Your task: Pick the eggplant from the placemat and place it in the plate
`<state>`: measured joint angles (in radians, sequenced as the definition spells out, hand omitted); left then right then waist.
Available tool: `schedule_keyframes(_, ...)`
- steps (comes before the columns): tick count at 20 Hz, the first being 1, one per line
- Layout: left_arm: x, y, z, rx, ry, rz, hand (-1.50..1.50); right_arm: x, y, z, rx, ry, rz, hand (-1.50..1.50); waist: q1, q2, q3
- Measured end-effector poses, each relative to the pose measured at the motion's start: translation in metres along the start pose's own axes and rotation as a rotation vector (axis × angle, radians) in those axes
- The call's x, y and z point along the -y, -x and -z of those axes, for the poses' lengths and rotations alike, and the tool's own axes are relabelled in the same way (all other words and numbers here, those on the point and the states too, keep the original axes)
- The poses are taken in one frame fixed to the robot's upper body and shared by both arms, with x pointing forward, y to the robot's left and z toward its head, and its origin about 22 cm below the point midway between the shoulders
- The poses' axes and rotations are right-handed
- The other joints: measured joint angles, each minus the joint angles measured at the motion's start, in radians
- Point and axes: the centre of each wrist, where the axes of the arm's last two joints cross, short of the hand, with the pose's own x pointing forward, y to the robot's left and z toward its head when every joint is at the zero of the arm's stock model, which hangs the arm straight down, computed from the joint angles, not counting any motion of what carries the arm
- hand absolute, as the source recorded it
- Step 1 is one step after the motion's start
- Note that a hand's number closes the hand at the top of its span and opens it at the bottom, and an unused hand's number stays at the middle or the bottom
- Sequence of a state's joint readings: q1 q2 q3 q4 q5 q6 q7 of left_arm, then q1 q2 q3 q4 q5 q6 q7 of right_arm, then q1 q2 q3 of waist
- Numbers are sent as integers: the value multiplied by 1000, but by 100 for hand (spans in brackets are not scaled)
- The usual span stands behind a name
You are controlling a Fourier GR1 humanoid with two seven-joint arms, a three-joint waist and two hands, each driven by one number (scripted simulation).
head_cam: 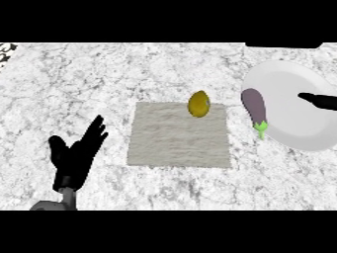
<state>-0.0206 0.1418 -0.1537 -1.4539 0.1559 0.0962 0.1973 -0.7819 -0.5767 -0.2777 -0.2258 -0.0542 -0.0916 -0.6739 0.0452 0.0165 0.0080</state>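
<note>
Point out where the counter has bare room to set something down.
Free: the near half of the placemat, below the yellow fruit; the counter left of it, above the left hand. Crowded: the plate, with the eggplant on its left rim and the right hand over it.

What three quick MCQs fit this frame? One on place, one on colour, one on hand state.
1. Where is the eggplant?
A. on the placemat
B. on the plate's left edge
C. in the left hand

2. What colour is the object on the placemat?
A. yellow
B. red
C. blue

3. How is the left hand?
A. shut on the eggplant
B. open, holding nothing
C. pressing the plate

Key: 1 B, it lies on the plate by its left rim. 2 A, the yellow object sits near the mat's top edge. 3 B, its fingers are straight.
</note>
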Motion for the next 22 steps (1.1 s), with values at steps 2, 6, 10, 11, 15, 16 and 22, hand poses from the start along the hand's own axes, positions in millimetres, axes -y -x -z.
schedule_keyframes(2,1,0,0,-8,-7,-3,0,15,1,-1,-16,-22,44,-150,-3,-2,0)
schedule_keyframes(6,-3,2,-1,-9,-20,-3,0,49,8,-10,-25,-100,113,-150,-13,-6,0)
schedule_keyframes(10,-7,3,-1,-16,-20,-6,0,77,25,-33,-22,-192,143,-150,-19,-8,-1)
schedule_keyframes(11,-8,6,0,-15,-24,-2,0,86,25,-35,-23,-211,141,-150,-21,-9,0)
schedule_keyframes(15,-7,6,-3,-1,-27,-8,0,111,34,-53,-46,-239,80,-150,-24,-12,0)
schedule_keyframes(16,-7,7,-3,0,-26,-11,0,117,35,-57,-52,-244,62,-150,-25,-12,-1)
schedule_keyframes(22,-9,2,-8,-22,-32,-5,0,134,43,-76,-69,-285,-28,-150,-31,-14,-3)
